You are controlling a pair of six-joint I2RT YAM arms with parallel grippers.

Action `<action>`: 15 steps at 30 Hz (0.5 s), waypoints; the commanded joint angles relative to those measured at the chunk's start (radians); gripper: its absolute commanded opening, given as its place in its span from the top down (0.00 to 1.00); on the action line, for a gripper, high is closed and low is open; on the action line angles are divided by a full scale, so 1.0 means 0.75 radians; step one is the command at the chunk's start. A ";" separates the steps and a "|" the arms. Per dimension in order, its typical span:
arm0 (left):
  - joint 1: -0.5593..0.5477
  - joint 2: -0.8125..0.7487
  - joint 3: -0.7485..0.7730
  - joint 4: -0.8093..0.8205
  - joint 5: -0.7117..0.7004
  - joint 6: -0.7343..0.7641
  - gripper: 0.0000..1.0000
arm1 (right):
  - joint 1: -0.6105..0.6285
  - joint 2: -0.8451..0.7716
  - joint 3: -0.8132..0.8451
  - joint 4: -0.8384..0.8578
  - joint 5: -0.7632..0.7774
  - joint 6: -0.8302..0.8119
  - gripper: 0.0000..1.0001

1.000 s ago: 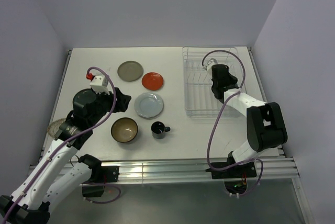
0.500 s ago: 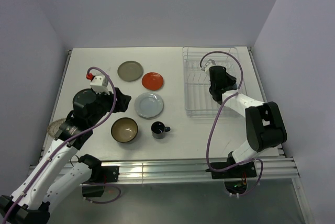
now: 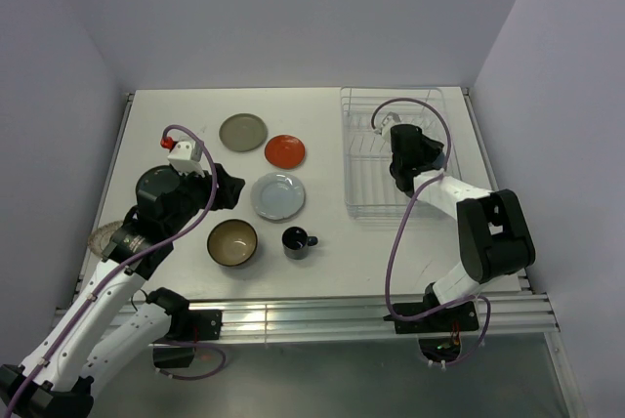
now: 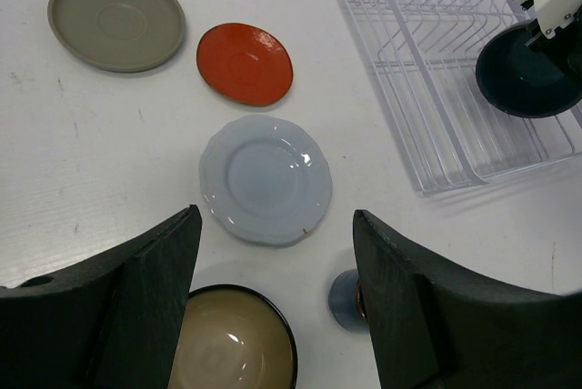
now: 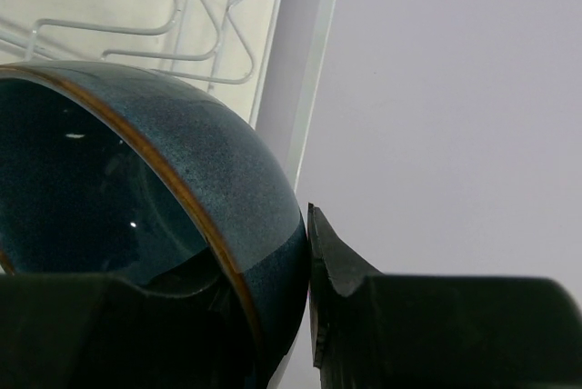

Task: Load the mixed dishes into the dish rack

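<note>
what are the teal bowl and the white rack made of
Teal-blue round bowl: likely glazed ceramic; glossy speckled surface, thin brown rim, small light glints.
White rectangular wire dish rack: probably coated metal; thin, smooth, evenly white bent rods.

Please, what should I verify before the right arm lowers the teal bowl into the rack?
1. Grip of the right jaws on the teal-blue bowl rim: ok.
2. Bowl over the dish rack: ok.
3. Visible rack slots free of dishes: ok.
4. Spot directly under the bowl free: cannot tell.
5. The left jaws open, away from the rack: ok.
</note>
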 commanded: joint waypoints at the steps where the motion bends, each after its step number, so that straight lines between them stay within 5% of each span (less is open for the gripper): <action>1: 0.004 -0.020 -0.002 0.030 -0.007 0.022 0.26 | 0.004 -0.076 0.008 0.241 0.119 -0.096 1.00; 15: 0.006 -0.022 -0.004 0.032 0.000 0.024 0.26 | 0.008 0.026 -0.157 0.859 0.216 -0.525 1.00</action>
